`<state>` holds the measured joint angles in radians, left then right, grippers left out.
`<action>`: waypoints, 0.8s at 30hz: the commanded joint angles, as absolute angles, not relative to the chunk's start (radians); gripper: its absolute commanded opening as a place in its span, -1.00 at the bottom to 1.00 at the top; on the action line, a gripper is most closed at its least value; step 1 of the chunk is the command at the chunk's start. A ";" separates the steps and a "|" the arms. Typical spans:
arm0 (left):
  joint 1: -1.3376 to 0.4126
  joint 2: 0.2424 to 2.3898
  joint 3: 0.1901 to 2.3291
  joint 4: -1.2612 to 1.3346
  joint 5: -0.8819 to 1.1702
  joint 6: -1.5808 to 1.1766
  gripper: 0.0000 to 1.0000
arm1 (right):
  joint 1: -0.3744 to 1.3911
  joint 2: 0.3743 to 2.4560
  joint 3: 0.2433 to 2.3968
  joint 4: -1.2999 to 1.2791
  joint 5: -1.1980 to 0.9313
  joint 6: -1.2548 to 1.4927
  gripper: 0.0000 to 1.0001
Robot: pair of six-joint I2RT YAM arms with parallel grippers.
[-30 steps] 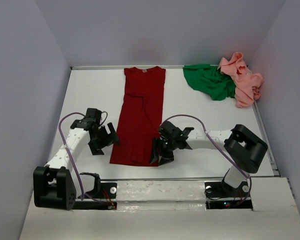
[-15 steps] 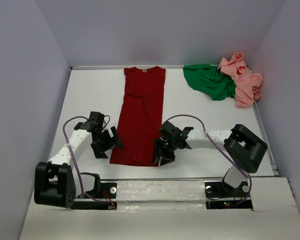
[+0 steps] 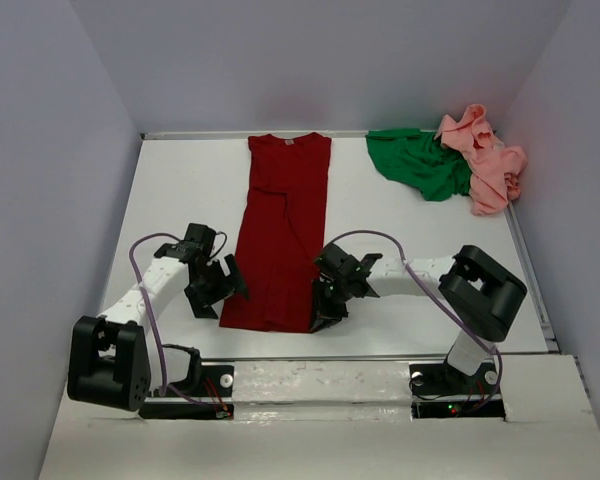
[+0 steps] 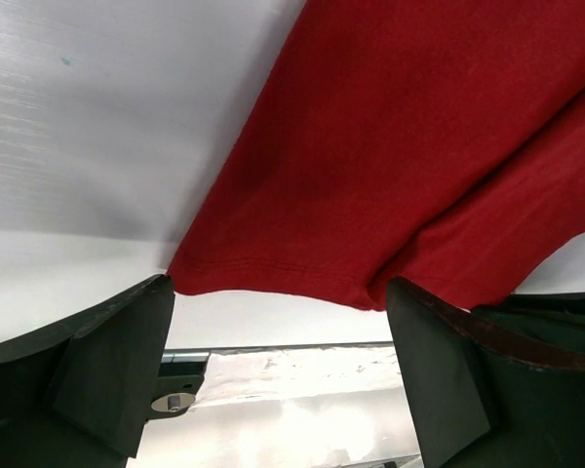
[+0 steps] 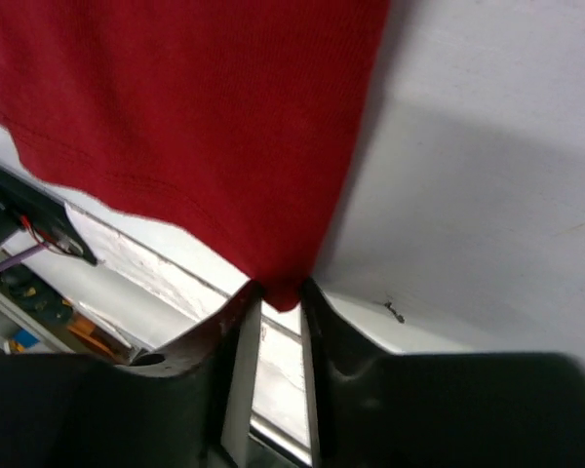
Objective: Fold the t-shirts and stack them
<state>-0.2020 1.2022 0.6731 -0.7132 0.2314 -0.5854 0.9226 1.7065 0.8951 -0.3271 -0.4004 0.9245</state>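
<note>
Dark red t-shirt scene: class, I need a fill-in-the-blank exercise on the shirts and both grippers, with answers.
The t-shirt spread flat on the table is dark ____.
The fingers of the right gripper pinch its hem's near ____ corner.
The fingers of the left gripper stand ____ at the other hem corner.
The green t-shirt lies crumpled beside the ____ one.
Answers: red; right; open; pink.

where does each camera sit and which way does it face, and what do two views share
Top: above and behind the robot, looking down on the table; shows left arm, right arm, red shirt, green shirt, pink shirt.
Left wrist: on the left gripper, looking past its open fingers at the red shirt's near left corner.
Right wrist: on the right gripper, looking along fingers that pinch the red shirt's near right corner.
Shared: all three show the red shirt's near hem.
</note>
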 commanded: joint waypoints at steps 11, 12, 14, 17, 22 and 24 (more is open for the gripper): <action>-0.212 1.204 0.683 -0.732 0.199 -0.584 0.98 | 0.923 1.736 0.968 -0.345 -0.400 0.859 -1.00; -0.213 1.212 0.683 -0.732 0.196 -0.586 0.98 | 0.913 1.735 0.968 -0.350 -0.402 0.858 -1.00; -0.216 1.218 0.684 -0.733 0.196 -0.591 0.98 | 0.913 1.729 0.962 -0.356 -0.400 0.853 -1.00; -0.224 1.232 0.689 -0.739 0.195 -0.592 0.98 | 0.893 1.713 0.951 -0.360 -0.399 0.853 -1.00; -0.225 1.256 0.693 -0.746 0.189 -0.600 0.62 | 0.884 1.704 0.936 -0.362 -0.400 0.851 -1.00; -0.225 1.256 0.693 -0.746 0.190 -0.601 0.28 | 0.884 1.701 0.934 -0.360 -0.400 0.850 -1.00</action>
<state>-0.2214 1.2594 0.6731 -0.7170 0.2005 -0.5941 0.8902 1.7302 0.9329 -0.3580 -0.4061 0.8665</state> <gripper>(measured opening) 0.699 0.023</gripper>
